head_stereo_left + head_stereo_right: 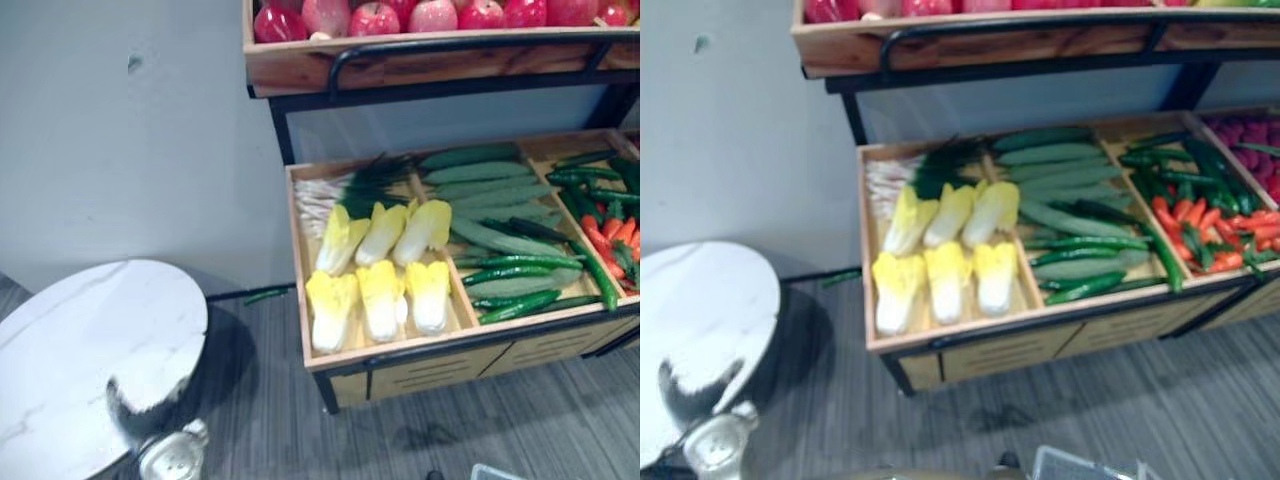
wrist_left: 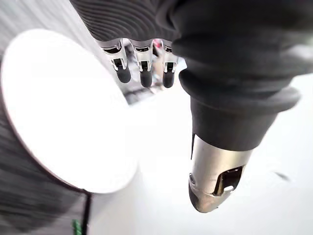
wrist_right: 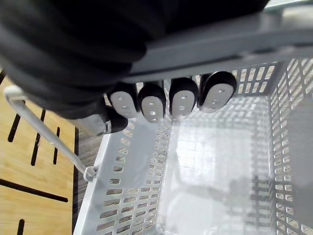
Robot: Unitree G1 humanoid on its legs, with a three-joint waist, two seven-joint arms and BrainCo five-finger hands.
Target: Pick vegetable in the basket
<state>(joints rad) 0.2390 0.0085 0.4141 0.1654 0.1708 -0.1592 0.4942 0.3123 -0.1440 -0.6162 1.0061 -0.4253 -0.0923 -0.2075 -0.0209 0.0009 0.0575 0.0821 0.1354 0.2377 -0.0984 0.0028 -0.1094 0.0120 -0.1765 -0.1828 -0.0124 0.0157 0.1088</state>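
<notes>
Gripping the handle [image 3: 205, 46] with the right hand [image 3: 183, 98], fingers curled over it. Carrying the basket [image 3: 132, 196] right beneath. Dangling the left hand [image 2: 144, 68] loose, fingers straight, just beside a table [image 2: 63, 107]. Looking at cabbages [image 1: 385, 235] and cucumbers [image 1: 490, 190] lying in the stand [image 1: 430, 375], well apart from both hands and the basket.

Cabbages [image 1: 385, 265] left of cucumbers [image 1: 500, 215] in the crate [image 1: 299, 290], perhaps carrots [image 1: 612, 235] rightmost; table [image 1: 80, 340] well left, apples [image 1: 432, 15] above.
</notes>
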